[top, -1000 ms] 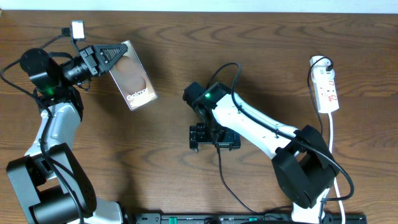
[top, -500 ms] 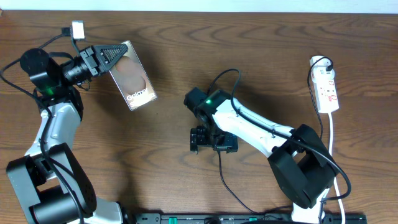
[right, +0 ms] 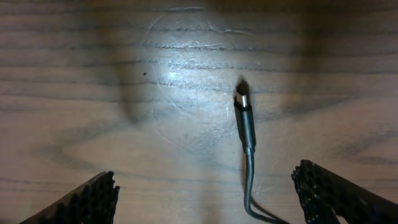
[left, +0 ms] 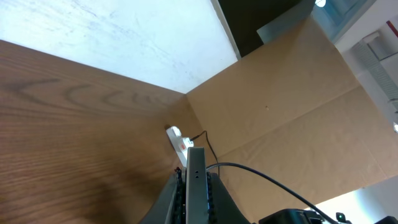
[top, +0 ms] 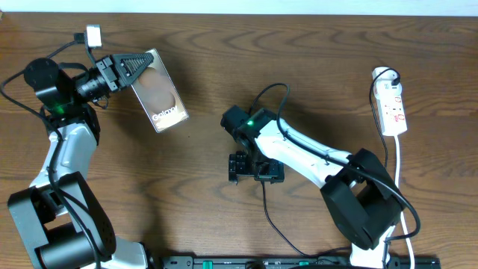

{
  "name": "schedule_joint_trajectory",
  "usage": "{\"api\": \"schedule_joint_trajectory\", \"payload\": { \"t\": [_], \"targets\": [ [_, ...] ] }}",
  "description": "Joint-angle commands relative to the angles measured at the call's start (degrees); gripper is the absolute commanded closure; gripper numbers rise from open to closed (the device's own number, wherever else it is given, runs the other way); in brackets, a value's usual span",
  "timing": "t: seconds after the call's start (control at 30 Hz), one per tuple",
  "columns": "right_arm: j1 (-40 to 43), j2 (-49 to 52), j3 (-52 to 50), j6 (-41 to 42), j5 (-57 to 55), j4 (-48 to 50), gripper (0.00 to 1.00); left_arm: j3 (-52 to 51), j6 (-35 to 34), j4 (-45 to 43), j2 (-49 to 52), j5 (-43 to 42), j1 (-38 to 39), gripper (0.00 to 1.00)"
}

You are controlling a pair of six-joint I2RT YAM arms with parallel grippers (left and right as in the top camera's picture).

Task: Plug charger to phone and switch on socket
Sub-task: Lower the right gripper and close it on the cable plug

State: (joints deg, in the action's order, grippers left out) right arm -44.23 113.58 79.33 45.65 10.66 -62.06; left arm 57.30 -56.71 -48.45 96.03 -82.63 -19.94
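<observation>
Picking up the charger (right: 244, 121), frame centre, with right gripper (top: 257, 169) spread wide over it; clamping the phone (top: 160, 97), upper left, in left gripper (top: 142, 63). Next, likely: lowering, then pinching squarely.

A wood-grain bench (top: 224, 67) spans the view. Tan cardboard (left: 280, 106) stands at the bench's edge, beside a white wall (left: 124, 31).

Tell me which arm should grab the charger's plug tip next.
Right. The right hand is open and hangs directly over the charger, whose plug tip lies on the table between its fingers. The left hand is far off and shut on the phone.
</observation>
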Motion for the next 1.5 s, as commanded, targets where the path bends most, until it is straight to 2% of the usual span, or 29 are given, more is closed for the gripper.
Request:
{"api": "schedule_joint_trajectory", "payload": {
  "t": [0.0,0.4,0.73,1.0,1.1,1.47],
  "targets": [
    [-0.50,1.60,-0.50,0.20,-1.60,-0.04,0.10,1.07,0.59,-0.52,-0.76,-0.92,-0.13,0.93],
    [-0.50,3.87,-0.90,-1.16,-1.79,-0.04,0.12,1.07,0.59,-0.50,-0.76,-0.92,-0.13,0.93],
    [-0.50,3.87,-2.64,-1.20,-1.77,1.68,0.28,1.05,0.57,-0.50,-0.76,-0.92,-0.13,0.93],
    [-0.44,3.87,-3.87,-1.60,-1.79,2.95,0.32,1.07,0.57,-0.50,-0.76,-0.92,-0.13,0.93],
    [-0.44,3.87,-3.87,-1.60,-1.79,3.43,0.37,1.07,0.57,-0.50,-0.76,-0.92,-0.13,0.92],
    [-0.33,3.87,-3.87,-2.45,-2.97,4.52,0.40,1.07,0.57,-0.50,-0.76,-0.92,-0.13,0.93]
  ]
}}
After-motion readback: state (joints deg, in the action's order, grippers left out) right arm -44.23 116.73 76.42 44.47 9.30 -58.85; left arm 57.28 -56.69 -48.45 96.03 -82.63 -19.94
